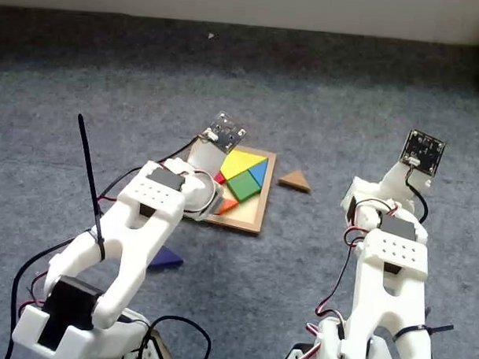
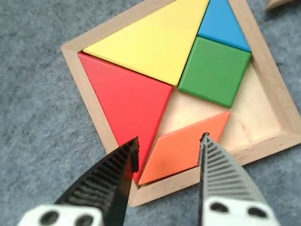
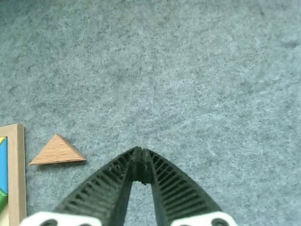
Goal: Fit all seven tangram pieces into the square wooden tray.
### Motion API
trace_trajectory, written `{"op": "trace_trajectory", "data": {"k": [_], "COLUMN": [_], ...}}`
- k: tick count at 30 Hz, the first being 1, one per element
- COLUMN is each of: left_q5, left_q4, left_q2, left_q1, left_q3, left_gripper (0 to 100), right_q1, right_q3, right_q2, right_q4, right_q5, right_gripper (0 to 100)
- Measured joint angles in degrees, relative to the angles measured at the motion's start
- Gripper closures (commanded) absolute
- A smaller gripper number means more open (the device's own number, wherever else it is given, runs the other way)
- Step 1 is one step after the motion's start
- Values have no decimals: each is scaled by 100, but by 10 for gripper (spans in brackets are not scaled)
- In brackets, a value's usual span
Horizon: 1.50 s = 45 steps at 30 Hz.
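**A:** Where are the pieces?

**B:** Five sit in the square wooden tray (image 2: 101, 117): the large yellow triangle (image 2: 150, 42), the large red triangle (image 2: 124, 99), the small blue triangle (image 2: 222, 23), the green square (image 2: 215, 70) and the orange parallelogram (image 2: 188, 150). Two lie out on the grey carpeted table (image 1: 361, 89). They are a plain wooden triangle (image 3: 57, 151) just right of the tray and a purple triangle (image 1: 166, 257) on the near side, beside the left arm.

**A:** And the grippers?

**B:** The left gripper (image 2: 169, 139) hangs over the tray's near-left corner with its fingers apart, straddling the orange parallelogram and gripping nothing. The piece's long axis slants from that corner toward the green square. The right gripper (image 3: 141, 151) has its fingers together and empty over bare table.

**A:** So what does the next move turn on?

**B:** I'd say the wooden triangle. It lies to the left of the right gripper, between it and the tray, so the right arm is the nearer one. That gripper must part its fingers first. The bare strip of tray floor lies along the side facing it.

**A:** And the purple one?

**B:** It looks better placed for the left arm.
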Motion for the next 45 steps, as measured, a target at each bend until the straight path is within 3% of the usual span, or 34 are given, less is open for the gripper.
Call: {"op": "trace_trajectory", "data": {"k": [9, 13, 17, 21, 25, 29, 37, 45], "left_q5": [53, 141, 308, 334, 334, 334, 334, 334], "left_q4": [-26, 721, 1600, 1855, 1855, 1714, 897, 316], "left_q2": [334, 132, -765, -1811, -2734, -3288, -3473, -3481], "left_q1": [-70, -396, -633, -853, -1213, -1626, -2602, -2681], "left_q3": [-79, -440, -607, -211, 545, 1248, 2180, 2629], "left_gripper": [801, 862, 863, 863, 863, 863, 863, 863], "right_q1": [0, 0, -35, -536, -1187, -1600, -1802, -2013], "right_q3": [0, 0, -53, -607, -1565, -2505, -3754, -5099], "right_q2": [0, 0, 0, 70, 695, 1574, 2980, 4659], "right_q4": [0, 123, 791, 1653, 2690, 3314, 3437, 3429], "right_q5": [53, 440, 642, 1213, 1881, 2286, 3332, 4176], "right_gripper": [947, 909, 892, 855, 783, 773, 774, 774]}}
